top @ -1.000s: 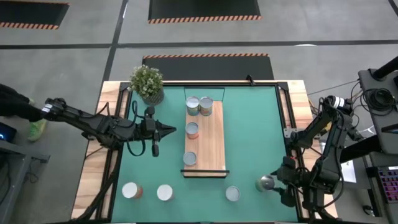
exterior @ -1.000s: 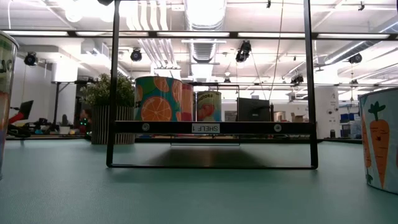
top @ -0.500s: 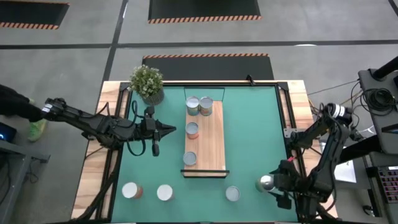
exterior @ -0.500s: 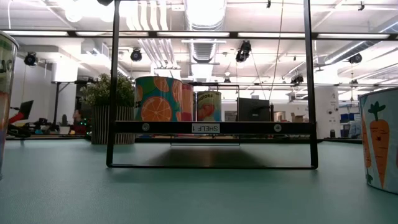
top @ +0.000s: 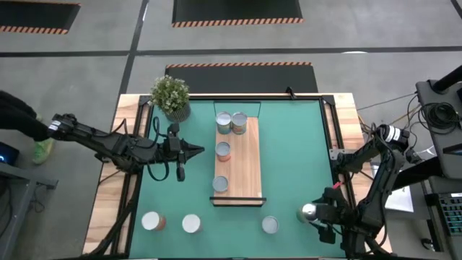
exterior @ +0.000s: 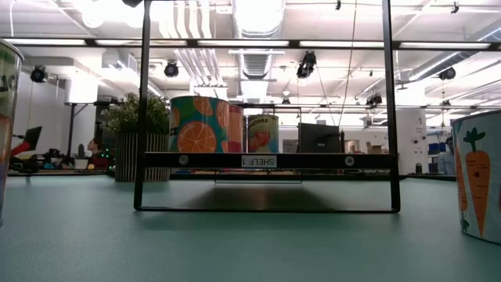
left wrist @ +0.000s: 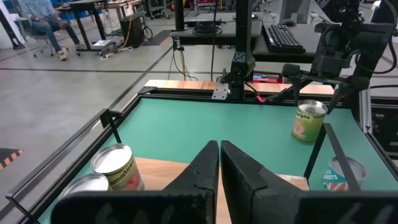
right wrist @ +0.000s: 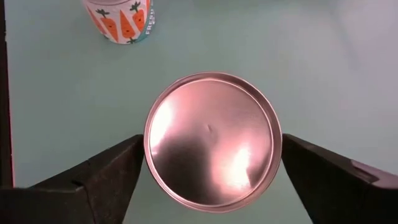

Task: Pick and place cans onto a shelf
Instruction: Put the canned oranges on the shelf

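Fingers of the right gripper (right wrist: 211, 171) spread wide, one on each side of a round silver-topped can (right wrist: 211, 142), straddling it from above, contact not clear; this tin (top: 309, 212) stands on the green mat (top: 296, 152) near the front right corner, well off the shelf. Left gripper (top: 196, 150) fingers (left wrist: 202, 171) pressed together, nothing between them, hovering over the mat just left of the long light-wood plank shelf (top: 245, 170), tips pointing at it. Shelf holds four cans: two silver-topped ones side by side at the far end (top: 224, 121) (top: 240, 121), an orange-sided one (top: 224, 151) in the middle, a silver-topped one (top: 221, 184) near the front dark strip. Low view shows an orange-slice label can (exterior: 196, 124) and an orange-labelled can (exterior: 263, 133) up on the shelf behind the "SHELF 1" tag. Off the shelf on the mat: carrot-label can (top: 270, 225) just front of the shelf, also seen past the right fingers (right wrist: 121, 20); white-topped can (top: 191, 223) and white-topped can with orange side (top: 151, 221) at front left. Potted green plant (top: 170, 94) sits at the far left corner. Can contents not visible, all lids on.
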Available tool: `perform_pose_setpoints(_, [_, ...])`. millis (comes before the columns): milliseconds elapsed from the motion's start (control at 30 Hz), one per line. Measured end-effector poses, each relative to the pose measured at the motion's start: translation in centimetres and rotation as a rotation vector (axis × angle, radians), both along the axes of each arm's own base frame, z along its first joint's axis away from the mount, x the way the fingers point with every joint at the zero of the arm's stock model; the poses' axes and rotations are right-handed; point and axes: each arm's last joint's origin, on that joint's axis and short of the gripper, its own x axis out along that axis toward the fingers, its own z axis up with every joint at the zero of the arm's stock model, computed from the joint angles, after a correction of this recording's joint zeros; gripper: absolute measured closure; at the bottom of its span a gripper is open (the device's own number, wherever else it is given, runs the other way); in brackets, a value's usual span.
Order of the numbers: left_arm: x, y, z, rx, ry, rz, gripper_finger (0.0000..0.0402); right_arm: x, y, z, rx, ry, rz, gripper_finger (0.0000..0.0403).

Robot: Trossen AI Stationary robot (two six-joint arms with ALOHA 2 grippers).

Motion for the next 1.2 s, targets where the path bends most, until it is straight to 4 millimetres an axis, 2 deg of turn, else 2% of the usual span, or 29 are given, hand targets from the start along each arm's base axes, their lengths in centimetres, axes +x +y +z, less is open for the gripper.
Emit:
perform_pose_setpoints(233, [0.0, 0.0, 0.0, 0.003, 0.001, -0.001, 0.0402, 0.0, 0.0, 0.0, 0.001, -0.005, 0.001, 0.0109])
perform_pose_setpoints(367, [0.0, 0.0, 0.0, 0.007, 0.002, -0.002, 0.0402, 0.0, 0.0, 0.1, 0.007, -0.006, -0.007, 0.0108])
perform_pose_setpoints(467, [0.0, 0.0, 0.0, 0.010, 0.002, -0.002, 0.0402, 0.0, -0.7, 0.6, 0.030, -0.007, -0.088, 0.0093])
perform_pose_setpoints(700, [0.0, 0.0, -0.1, 0.055, 0.015, -0.012, 0.0402, 0.5, -3.9, 3.3, 0.105, -0.055, -0.265, 0.0096])
perform_pose_setpoints(967, [0.0, 0.0, -0.1, 0.134, 0.034, -0.030, 0.0402, 2.7, -9.2, 6.9, 0.153, -0.165, -0.373, 0.0094])
perform_pose_setpoints(1200, [0.0, 0.0, -0.1, 0.191, 0.048, -0.043, 0.0402, 4.8, -14.0, 8.5, 0.106, -0.208, -0.454, 0.0094])
